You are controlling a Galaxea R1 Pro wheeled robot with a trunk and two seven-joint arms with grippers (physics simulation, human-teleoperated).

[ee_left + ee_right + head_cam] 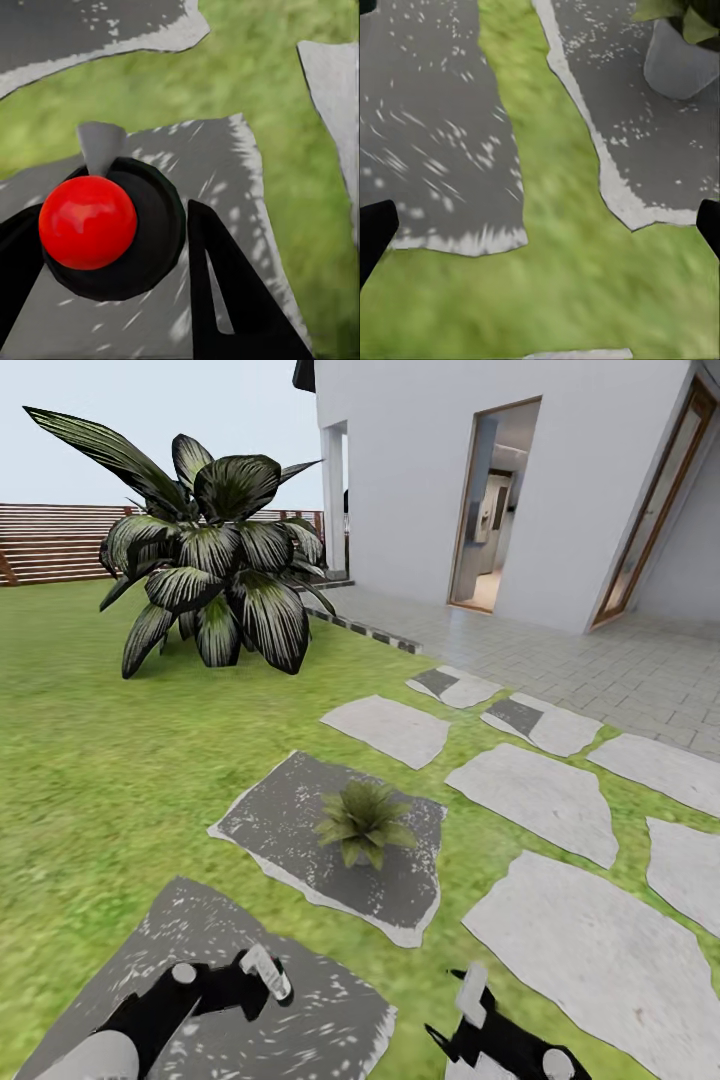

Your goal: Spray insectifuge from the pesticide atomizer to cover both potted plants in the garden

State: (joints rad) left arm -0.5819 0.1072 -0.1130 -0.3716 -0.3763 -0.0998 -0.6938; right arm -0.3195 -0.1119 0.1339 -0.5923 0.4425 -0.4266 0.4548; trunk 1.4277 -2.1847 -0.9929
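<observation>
The left end effector (142, 277) grips the atomizer (112, 229), light, rigid and likely slick, round its body; the right end effector (540, 225) gapes empty.

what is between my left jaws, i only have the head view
Observer: The pesticide atomizer, seen from above. Its red top sits between the left jaws, over a grey paving stone.
Operator: is it clamped
Observer: Cannot tell. The jaws flank its dark collar closely, but contact is unclear.
Operator: and my right jaws
Observer: Wide apart with nothing between them, over grass. The potted plant's pale pot stands on the stone beyond.
</observation>
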